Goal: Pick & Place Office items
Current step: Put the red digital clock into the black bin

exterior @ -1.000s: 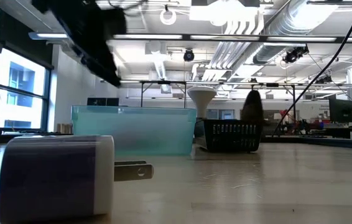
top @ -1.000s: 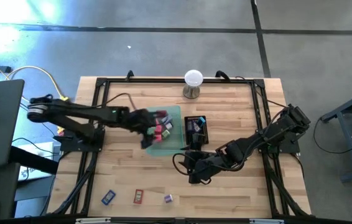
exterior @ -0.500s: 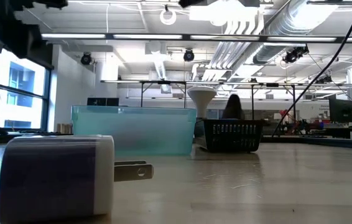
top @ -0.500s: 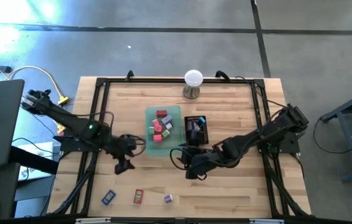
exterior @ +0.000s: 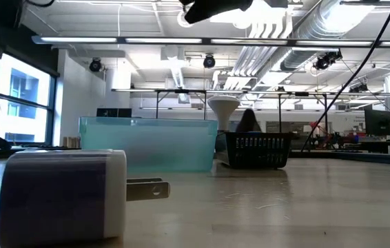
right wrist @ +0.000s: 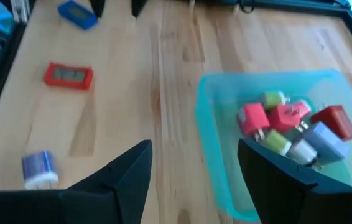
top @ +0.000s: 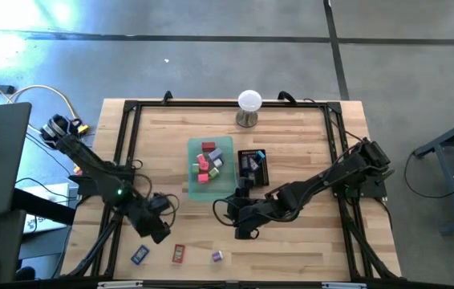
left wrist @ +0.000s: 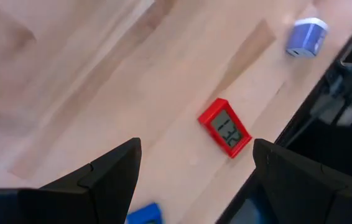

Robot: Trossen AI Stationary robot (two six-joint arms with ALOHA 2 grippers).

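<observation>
From above, the left gripper (top: 156, 230) hangs low over the table's (top: 307, 241) front-left area, jaws apart and empty, just behind the blue item (top: 139, 255) and red item (top: 178, 254) lying near the front edge. A second ago this arm reached over the green tray (top: 194, 186); it has since swung forward and left. The right gripper (top: 241, 226) sits mid-table in front of the black mesh tray (top: 264, 170), jaws released and empty, only slightly shifted from before. The green tray holds a cluster of pink, red, green and grey pieces; the mesh tray holds dark items with a blue bit. A purple item (top: 217, 256) lies at the front edge, and a white ball (top: 249, 100) stands on its stand at the back.

At table level, the purple plug block (exterior: 64, 196) fills the foreground, with the green tray (exterior: 147, 144) and mesh tray (exterior: 258, 151) behind it. The arm that crossed the upper left earlier is gone from that spot. A person (exterior: 247, 122) in the room beyond has moved leftward.

The left wrist view shows spread fingers (left wrist: 107, 177) over bare wood, the red item (left wrist: 225, 127) between them, the purple one (left wrist: 306, 37) farther off and the blue item (left wrist: 143, 214) at the edge.

The right wrist view shows parted fingers (right wrist: 126, 180) facing the green tray (right wrist: 216, 143) and its pieces, with the three loose items off to the left.
</observation>
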